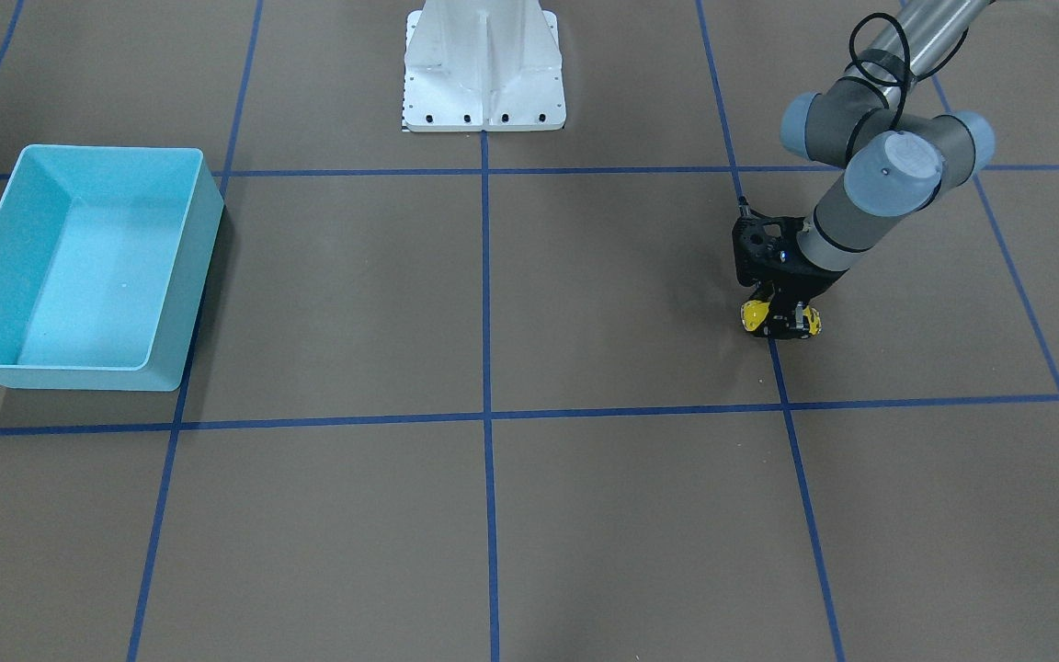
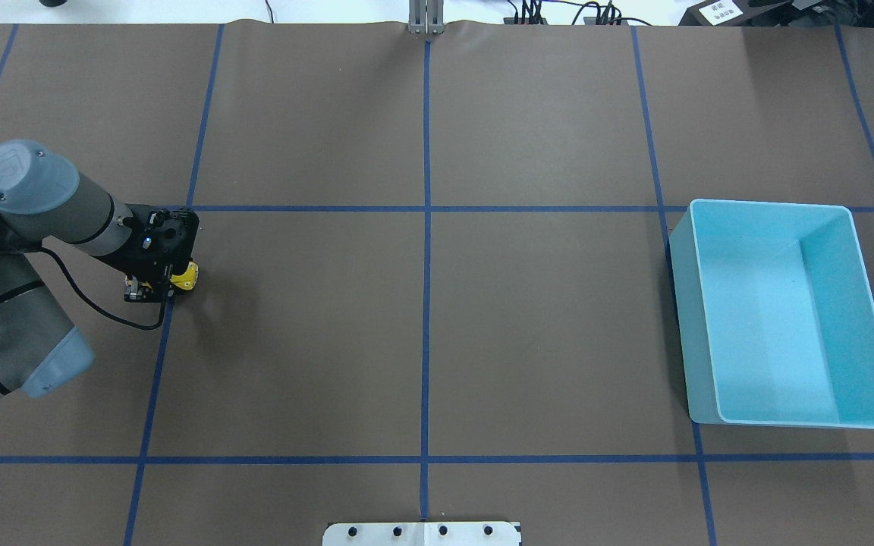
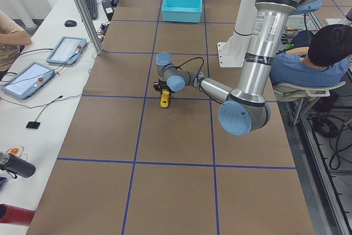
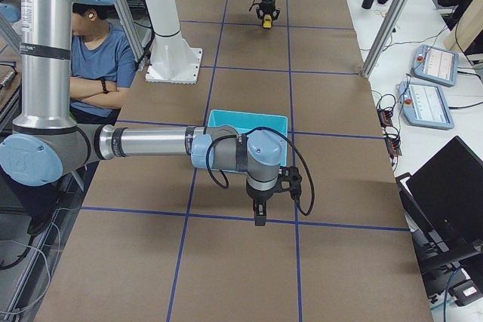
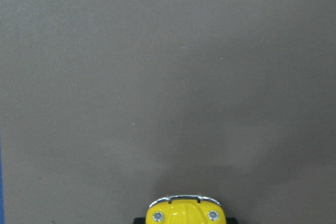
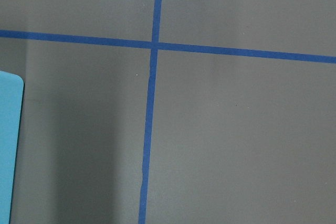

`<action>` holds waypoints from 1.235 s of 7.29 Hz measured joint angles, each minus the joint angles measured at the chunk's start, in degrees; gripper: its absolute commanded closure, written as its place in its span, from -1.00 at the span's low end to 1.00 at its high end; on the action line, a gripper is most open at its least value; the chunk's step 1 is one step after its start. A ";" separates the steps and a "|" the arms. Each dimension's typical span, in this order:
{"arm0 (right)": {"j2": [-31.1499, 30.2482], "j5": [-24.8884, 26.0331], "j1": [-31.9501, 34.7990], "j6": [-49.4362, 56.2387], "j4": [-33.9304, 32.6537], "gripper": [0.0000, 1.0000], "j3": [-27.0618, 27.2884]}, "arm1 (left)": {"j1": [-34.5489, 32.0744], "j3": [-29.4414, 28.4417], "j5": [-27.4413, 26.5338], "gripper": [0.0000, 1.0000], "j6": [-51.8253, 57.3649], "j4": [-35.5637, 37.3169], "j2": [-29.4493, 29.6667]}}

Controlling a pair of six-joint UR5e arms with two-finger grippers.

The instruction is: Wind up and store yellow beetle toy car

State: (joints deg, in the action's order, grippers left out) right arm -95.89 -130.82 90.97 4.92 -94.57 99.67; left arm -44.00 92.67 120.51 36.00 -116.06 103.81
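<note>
The yellow beetle toy car (image 1: 754,315) sits low at the brown table surface near a blue tape line. My left gripper (image 1: 780,322) is shut across its middle, with yellow showing on both sides of the black fingers. The overhead view shows the car (image 2: 187,276) beside the gripper (image 2: 168,284). The left wrist view shows only the car's front end (image 5: 184,212) at the bottom edge. My right gripper (image 4: 259,216) appears only in the exterior right view, hanging over the table by the bin; I cannot tell whether it is open or shut.
An empty turquoise bin (image 2: 681,318) stands on the robot's right side of the table, far from the car; it also shows in the front-facing view (image 1: 208,202). The white robot base (image 1: 483,69) is at the table's edge. Operators sit beside the table.
</note>
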 measured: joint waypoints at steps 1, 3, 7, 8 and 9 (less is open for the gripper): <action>0.00 -0.02 0.00 0.00 0.00 -1.00 0.00 | -0.21 -0.09 0.23 1.00 0.04 -0.53 -0.30; 0.00 -0.05 -0.04 0.00 0.00 -1.00 0.00 | -0.35 -0.19 0.40 1.00 0.11 -1.32 -0.97; 0.00 -0.05 -0.09 0.00 0.00 -1.00 0.00 | -1.13 -1.39 2.57 1.00 0.28 -3.91 -1.81; 0.00 -0.05 -0.09 0.00 0.00 -1.00 0.00 | -1.27 -1.69 2.94 1.00 0.27 -4.93 -2.25; 0.00 -0.05 -0.09 0.00 0.00 -1.00 0.00 | -1.37 -1.94 3.15 1.00 0.24 -5.67 -2.56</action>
State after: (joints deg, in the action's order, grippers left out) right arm -95.89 -130.87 90.88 4.92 -94.57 99.67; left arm -45.37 90.73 123.66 36.24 -121.73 101.25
